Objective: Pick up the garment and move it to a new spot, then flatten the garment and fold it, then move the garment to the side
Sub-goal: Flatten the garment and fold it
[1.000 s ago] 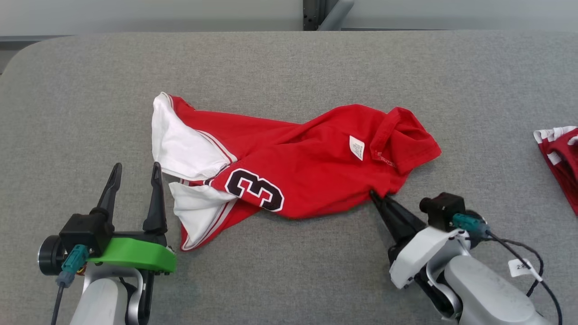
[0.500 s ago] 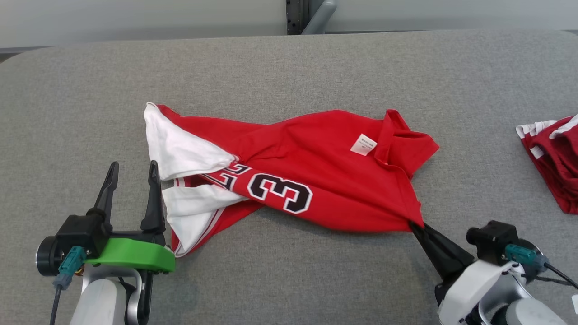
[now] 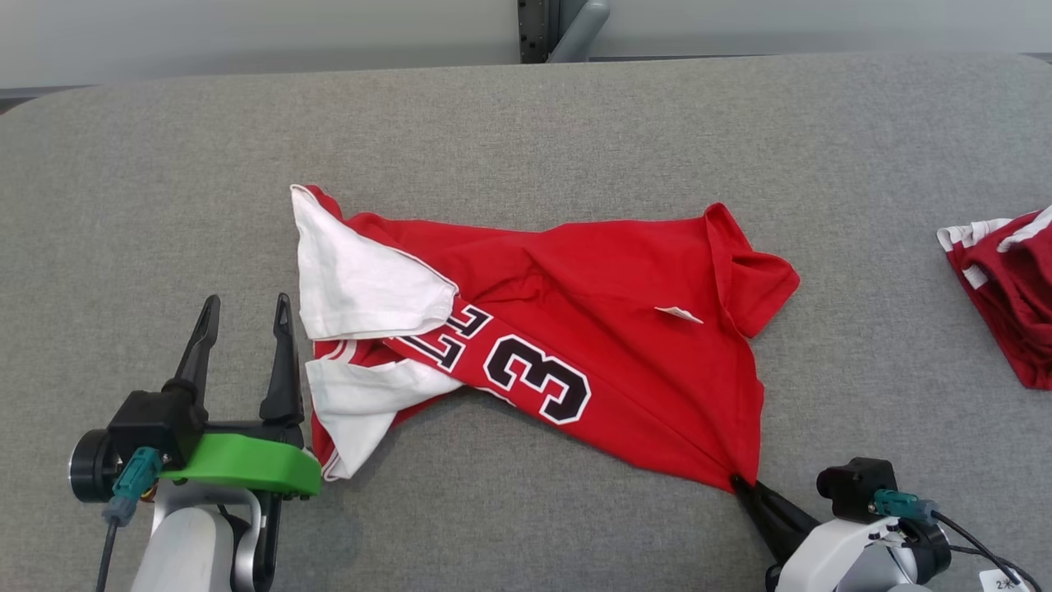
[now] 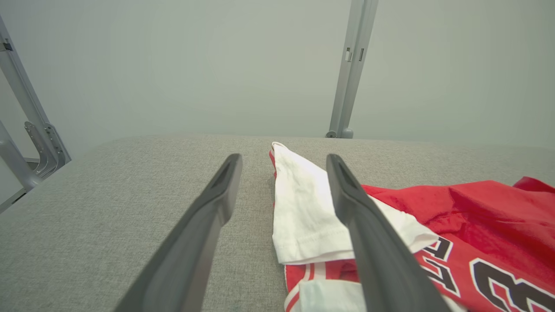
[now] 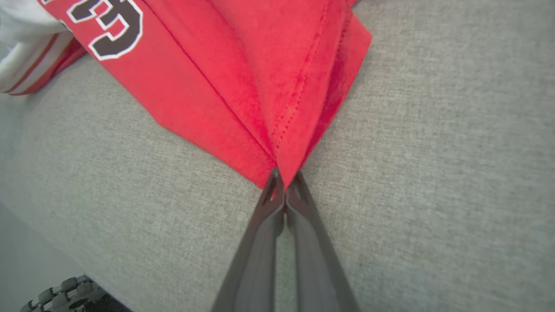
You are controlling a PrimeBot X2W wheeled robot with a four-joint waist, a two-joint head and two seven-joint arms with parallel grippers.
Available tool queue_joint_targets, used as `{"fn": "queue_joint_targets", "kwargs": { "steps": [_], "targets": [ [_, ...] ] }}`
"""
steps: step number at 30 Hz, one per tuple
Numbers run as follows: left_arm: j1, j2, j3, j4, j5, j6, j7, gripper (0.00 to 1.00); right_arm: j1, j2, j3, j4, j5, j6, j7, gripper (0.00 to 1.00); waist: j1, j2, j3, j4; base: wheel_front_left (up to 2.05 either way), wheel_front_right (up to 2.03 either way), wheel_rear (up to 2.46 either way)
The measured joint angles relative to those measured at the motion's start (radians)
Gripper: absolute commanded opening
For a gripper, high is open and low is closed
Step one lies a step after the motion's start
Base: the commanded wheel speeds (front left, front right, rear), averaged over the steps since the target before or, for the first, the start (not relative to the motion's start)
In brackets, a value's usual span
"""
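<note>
The garment (image 3: 575, 329) is a red jersey with white sleeves and a black "3", lying crumpled and stretched across the grey table (image 3: 526, 123). My right gripper (image 3: 737, 485) is shut on its near right corner, the cloth pulled taut toward it; the right wrist view shows the red hem (image 5: 282, 143) pinched at the gripper's (image 5: 284, 182) tips. My left gripper (image 3: 244, 311) stands open just left of the white sleeves (image 3: 362, 284), holding nothing. In the left wrist view a white sleeve (image 4: 303, 216) lies between and behind the fingers of the left gripper (image 4: 282, 167).
A second red and white garment (image 3: 1007, 288) lies at the table's right edge. A metal post (image 3: 567, 29) stands behind the table's far edge. Metal frame rails (image 4: 26, 130) show at the left in the left wrist view.
My right gripper has dragged the jersey's corner toward the near right, stretching the cloth and exposing more of the lettering. The head camera shifted slightly. The left gripper stayed put.
</note>
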Motion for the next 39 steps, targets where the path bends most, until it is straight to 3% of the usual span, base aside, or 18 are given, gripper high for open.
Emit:
{"fn": "queue_joint_targets", "kwargs": {
  "steps": [1, 2, 10, 21, 29, 39],
  "targets": [
    [0.0, -0.001, 0.0, 0.002, 0.002, 0.0, 0.0, 1.0, -0.008, 0.004, 0.009, 0.021, 0.007, 0.0, -0.009, 0.45, 0.0, 0.0, -0.001, 0.0, 0.0, 0.0, 0.0],
    [0.0, -0.002, 0.0, 0.003, 0.004, -0.001, 0.0, 1.0, -0.017, 0.007, 0.018, 0.04, 0.007, 0.0, -0.019, 1.0, 0.0, 0.0, -0.003, 0.001, 0.0, 0.0, 0.0],
    [0.004, -0.006, 0.01, 0.009, 0.007, -0.001, 0.0, 1.0, -0.041, 0.013, -0.05, 0.1, 0.0, 0.0, -0.138, 1.0, 0.0, 0.0, -0.024, 0.002, 0.0, 0.0, 0.0],
    [0.056, -0.005, 0.022, 0.02, 0.007, 0.002, 0.0, 1.0, -0.051, 0.034, -0.244, 0.021, -0.091, 0.0, -0.213, 1.0, 0.0, 0.0, -0.095, -0.012, 0.0, 0.0, 0.0],
    [0.104, 0.002, 0.02, 0.017, 0.007, 0.009, 0.004, 1.0, -0.066, 0.076, -0.308, -0.073, -0.18, 0.0, -0.201, 1.0, 0.0, 0.0, -0.15, -0.03, 0.0, 0.0, 0.0],
    [0.142, 0.004, 0.009, -0.002, -0.001, 0.015, 0.021, 1.0, -0.003, 0.117, -0.331, -0.155, -0.21, 0.0, -0.157, 1.0, 0.0, 0.0, -0.179, -0.038, 0.0, 0.0, 0.0]
  ]
}}
